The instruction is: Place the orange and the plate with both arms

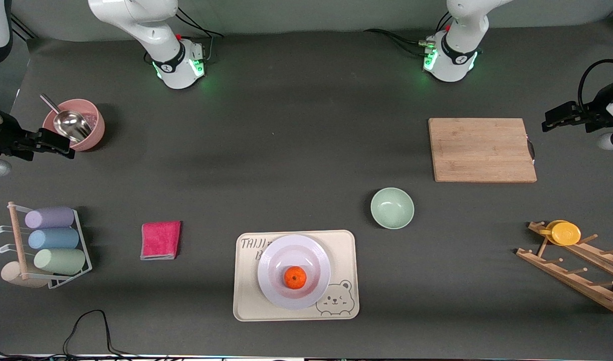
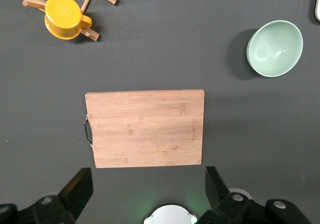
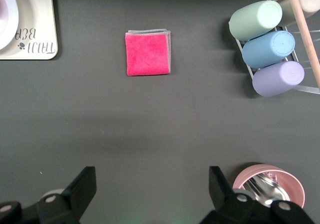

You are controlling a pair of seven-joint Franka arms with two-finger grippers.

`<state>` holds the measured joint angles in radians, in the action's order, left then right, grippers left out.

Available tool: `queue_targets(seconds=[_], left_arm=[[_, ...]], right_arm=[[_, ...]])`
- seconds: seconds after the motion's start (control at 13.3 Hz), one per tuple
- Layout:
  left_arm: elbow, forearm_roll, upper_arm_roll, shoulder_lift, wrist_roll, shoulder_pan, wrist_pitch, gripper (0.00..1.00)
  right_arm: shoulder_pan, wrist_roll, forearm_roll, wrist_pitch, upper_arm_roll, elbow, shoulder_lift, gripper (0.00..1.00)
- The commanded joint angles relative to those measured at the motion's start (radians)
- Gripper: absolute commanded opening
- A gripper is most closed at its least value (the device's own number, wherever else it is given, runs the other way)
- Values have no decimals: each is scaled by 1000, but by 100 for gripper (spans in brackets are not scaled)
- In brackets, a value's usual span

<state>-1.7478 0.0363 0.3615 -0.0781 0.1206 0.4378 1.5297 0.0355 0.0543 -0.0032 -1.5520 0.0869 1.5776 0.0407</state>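
The orange (image 1: 294,277) sits in the well of the pale lavender-white plate (image 1: 278,256). The plate rests on the cream bear-printed tray (image 1: 344,250) near the front camera. A sliver of the plate (image 3: 5,19) shows in the right wrist view. My left gripper (image 1: 552,119) is open and empty, up in the air at the left arm's end of the table beside the cutting board; its wrist view shows it (image 2: 148,184) wide open. My right gripper (image 1: 60,144) is open and empty at the right arm's end, over the pink bowl's edge; its wrist view shows it (image 3: 150,184) wide open.
A wooden cutting board (image 1: 481,149) and a mint-green bowl (image 1: 392,208) lie toward the left arm's end. A wooden rack with a yellow cup (image 1: 565,233) stands there too. A pink cloth (image 1: 160,239), a cup rack (image 1: 55,240) and a pink bowl with a scoop (image 1: 75,125) lie toward the right arm's end.
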Motion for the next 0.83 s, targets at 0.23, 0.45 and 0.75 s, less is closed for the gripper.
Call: queue_targets(seconds=[0.23,0.45,0.75], left_arm=[[-9,-50,36,-77,-91,-5,-40,100],[28,-47,53,-63,-150,-17,-42,100],[106,-33,90,-8,-147,-19,6,100]], right_arm=[[3,-27,-24,23,1,-18,1,100],[3,-28,-23,24,2,-18,-1,100],[3,-30,-23,30,7,-17,-1,100]])
